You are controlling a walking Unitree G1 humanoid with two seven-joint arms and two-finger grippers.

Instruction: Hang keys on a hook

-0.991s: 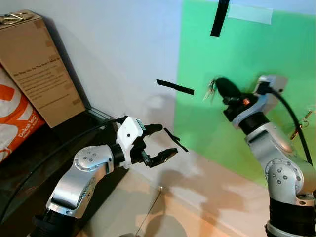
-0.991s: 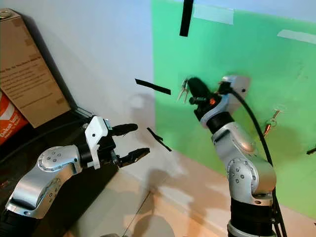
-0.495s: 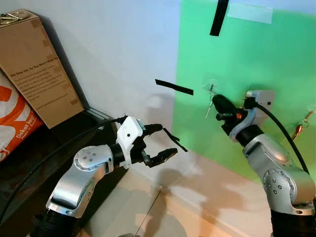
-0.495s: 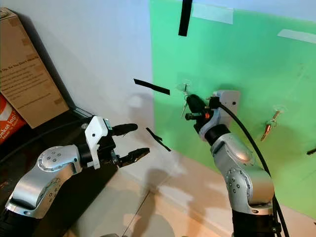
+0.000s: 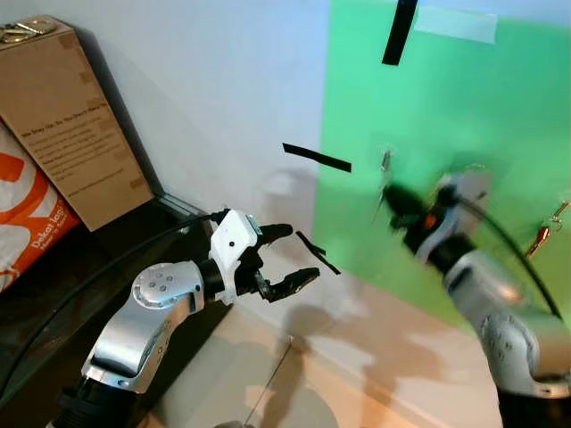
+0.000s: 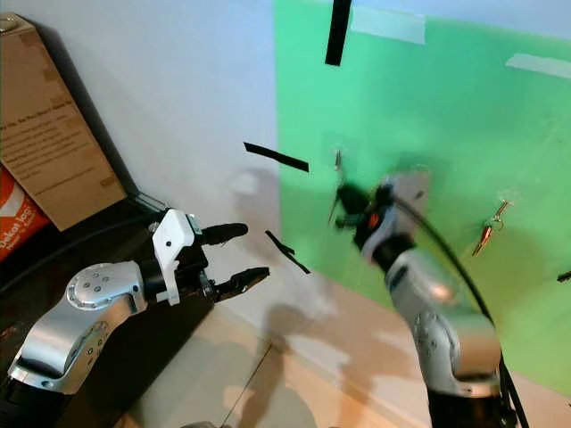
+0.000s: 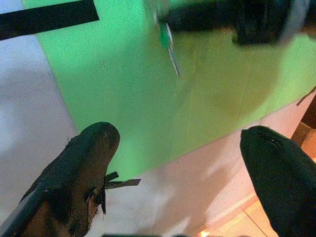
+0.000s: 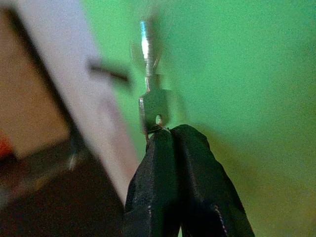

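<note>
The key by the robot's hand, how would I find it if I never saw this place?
Look at the big green sheet on the wall. Near its left edge, below a black tape strip, a silver key hangs, with the right gripper shut on its lower end. The other key, further right, is reddish and hangs alone.

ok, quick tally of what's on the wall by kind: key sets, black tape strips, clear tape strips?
Key sets: 2, one at the right gripper fingertips, one hanging further right
Black tape strips: 4
Clear tape strips: 2
Total: 8
</note>
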